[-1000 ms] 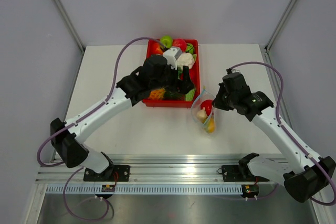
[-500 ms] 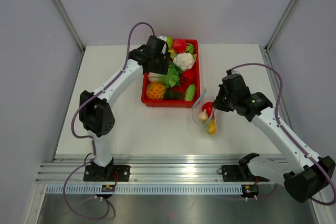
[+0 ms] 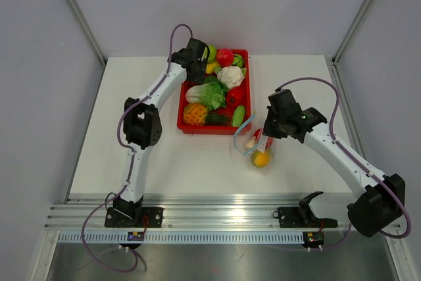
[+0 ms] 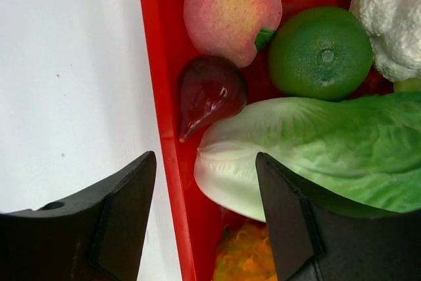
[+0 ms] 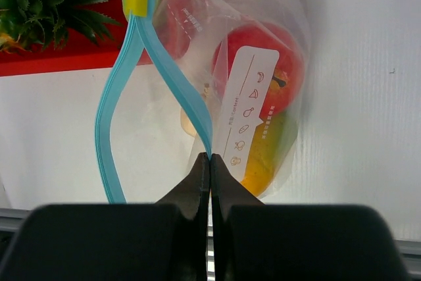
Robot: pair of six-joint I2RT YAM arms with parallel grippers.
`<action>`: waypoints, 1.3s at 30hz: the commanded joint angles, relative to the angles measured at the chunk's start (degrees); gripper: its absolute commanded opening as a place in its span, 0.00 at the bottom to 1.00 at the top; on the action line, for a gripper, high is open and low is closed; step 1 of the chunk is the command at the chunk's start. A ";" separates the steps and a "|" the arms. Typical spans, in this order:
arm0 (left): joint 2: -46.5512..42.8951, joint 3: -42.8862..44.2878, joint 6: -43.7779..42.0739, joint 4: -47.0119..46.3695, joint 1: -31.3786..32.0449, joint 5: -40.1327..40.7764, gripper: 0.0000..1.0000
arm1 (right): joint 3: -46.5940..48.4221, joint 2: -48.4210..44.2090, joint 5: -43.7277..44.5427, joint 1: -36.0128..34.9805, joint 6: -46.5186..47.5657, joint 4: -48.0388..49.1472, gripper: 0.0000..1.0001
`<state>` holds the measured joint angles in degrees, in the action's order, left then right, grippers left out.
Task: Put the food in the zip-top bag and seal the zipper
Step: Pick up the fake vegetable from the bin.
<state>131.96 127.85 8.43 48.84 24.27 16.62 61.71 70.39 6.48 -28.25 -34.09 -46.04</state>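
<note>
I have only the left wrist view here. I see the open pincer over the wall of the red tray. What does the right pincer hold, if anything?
Observer: The right pincer is shut on the zipper of the zip-top bag.
Operator: Is the mouth of the bag already sealed?
Observer: No. The two strips of the zipper stand apart in a loop, so the mouth is open.
</note>
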 commanded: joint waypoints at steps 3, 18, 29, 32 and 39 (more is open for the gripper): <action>4.26 5.99 -2.97 -6.39 -0.54 0.08 0.62 | 2.80 1.94 0.03 -0.14 1.13 2.53 0.00; 10.33 8.64 -4.47 -6.83 -0.89 5.26 0.66 | 4.64 4.40 -0.59 -0.14 1.83 2.80 0.00; 11.65 8.29 -6.49 -6.91 0.69 6.23 0.53 | 4.29 4.58 -0.50 -0.14 1.65 3.24 0.00; 11.91 8.29 -6.58 -6.92 1.30 5.44 0.64 | 4.38 4.41 -0.33 -0.14 1.65 2.98 0.00; 12.27 7.76 -6.58 -6.65 1.83 5.52 0.33 | 4.12 3.70 0.29 -0.14 1.48 2.45 0.00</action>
<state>142.93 134.34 2.17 43.29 25.36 22.09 63.79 74.98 6.37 -28.25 -33.21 -44.38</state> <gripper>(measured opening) 0.399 0.010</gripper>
